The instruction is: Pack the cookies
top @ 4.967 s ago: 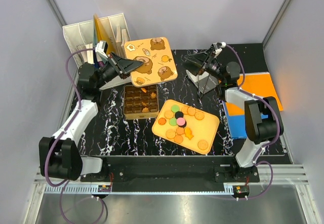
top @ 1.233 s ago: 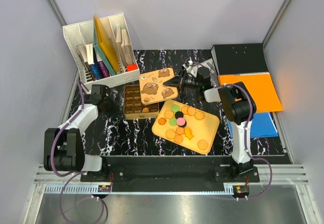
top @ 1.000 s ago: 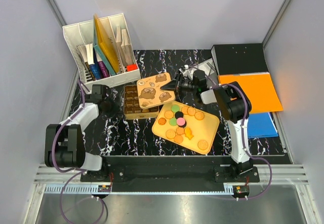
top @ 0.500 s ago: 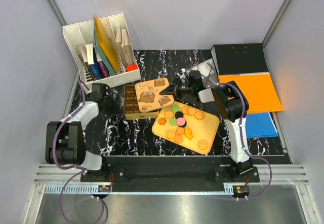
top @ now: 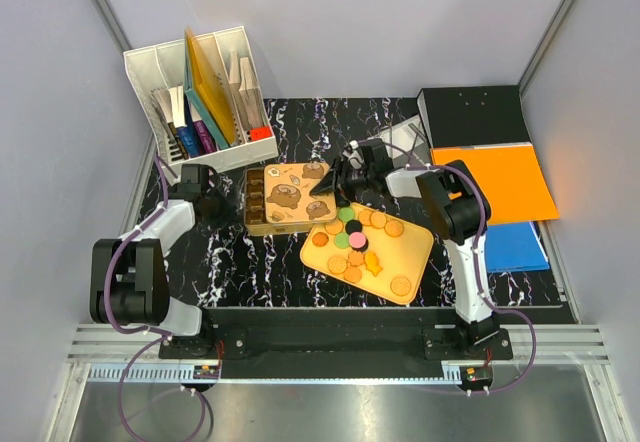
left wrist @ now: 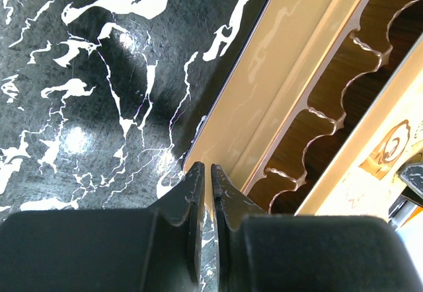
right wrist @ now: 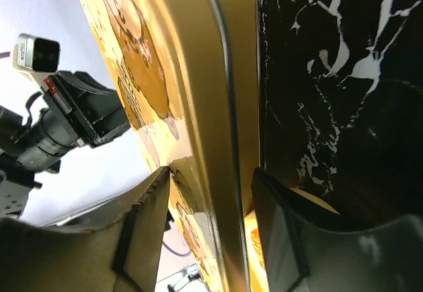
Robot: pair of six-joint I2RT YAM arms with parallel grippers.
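**Lid Over Tin, Cookies on Tray**

The cookies lie on the orange tray on the counter, just beside the tin. The lid covers most of the tin. Only its left column of cells shows, and the rest is hidden. The right gripper has its jaws released, straddling the lid's right edge. The left gripper has its jaws clenched at the tin's left wall; whether they pinch its rim cannot be told.

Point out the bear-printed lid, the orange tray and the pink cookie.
bear-printed lid (top: 296, 189): top external view, centre of its printed top face.
orange tray (top: 406, 255): top external view, bare patch near its right edge.
pink cookie (top: 354, 237): top external view, middle of the disc.
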